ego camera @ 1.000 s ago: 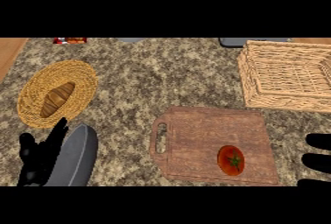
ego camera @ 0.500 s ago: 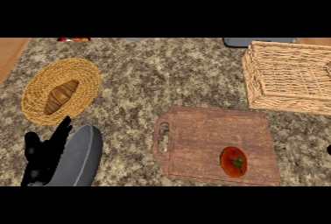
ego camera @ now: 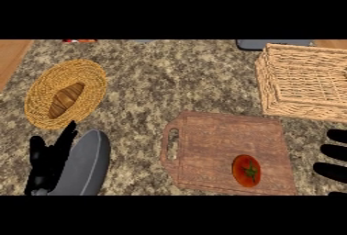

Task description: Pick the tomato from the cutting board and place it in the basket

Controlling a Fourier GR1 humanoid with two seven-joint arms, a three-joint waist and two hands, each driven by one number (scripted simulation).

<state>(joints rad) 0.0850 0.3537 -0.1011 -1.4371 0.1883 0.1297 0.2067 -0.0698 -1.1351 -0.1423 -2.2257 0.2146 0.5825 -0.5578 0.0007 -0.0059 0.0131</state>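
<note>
A red tomato (ego camera: 247, 170) with a green stem lies near the front right corner of the wooden cutting board (ego camera: 217, 142). The square wicker basket (ego camera: 305, 82) stands at the back right, beyond the board. My right hand (ego camera: 335, 153) shows only as straight dark fingers at the right edge, level with the tomato and apart from it. My left hand (ego camera: 46, 158) rests open at the lower left with its fingers up, beside its grey forearm.
A round woven plate (ego camera: 92, 78) holding a bread loaf (ego camera: 65, 99) sits at the left. A dark flat object (ego camera: 271, 44) lies at the back edge behind the basket. A small red item (ego camera: 79, 41) shows at the top left. Wood edging borders the counter's left.
My right hand, out of view half a second ago, has come back in at the right edge beside the board. The whole scene sits slightly further right in the view. The tomato stays put.
</note>
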